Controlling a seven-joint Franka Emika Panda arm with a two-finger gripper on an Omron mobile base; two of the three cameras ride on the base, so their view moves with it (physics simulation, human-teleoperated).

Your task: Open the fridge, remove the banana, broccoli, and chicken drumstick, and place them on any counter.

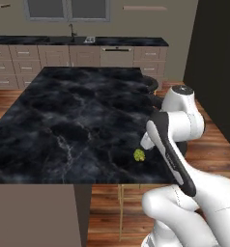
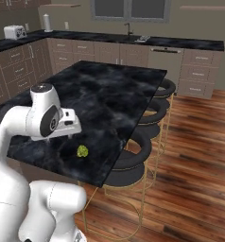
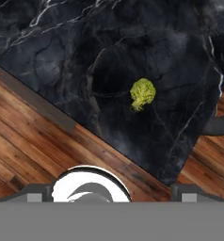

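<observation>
In the left base view we see the broccoli (image 1: 139,155) lying on the black marble top of the counter (image 1: 73,120), near its front right corner, just left of our white arm (image 1: 172,144); the arm folds up in front of that corner and hides the hand; behind the island runs a wall counter (image 1: 78,41) with a sink and beige drawers.

In the right base view the broccoli (image 2: 82,151) sits on the counter (image 2: 109,94) close to its near edge, just right of and below the arm's wrist (image 2: 50,118); nothing touches it; round black stools (image 2: 133,163) on thin gold frames line the island's right side, over a wooden floor (image 2: 194,156).

In the hand view we look down on the broccoli (image 3: 142,93), alone on the dark veined counter (image 3: 85,56), with the corner of the top and the floor below it; the gripper (image 3: 111,195) has its two fingertips (image 3: 36,194) far apart at the bottom corners, jaws spread wide and gripping nothing, well clear of the floret.
</observation>
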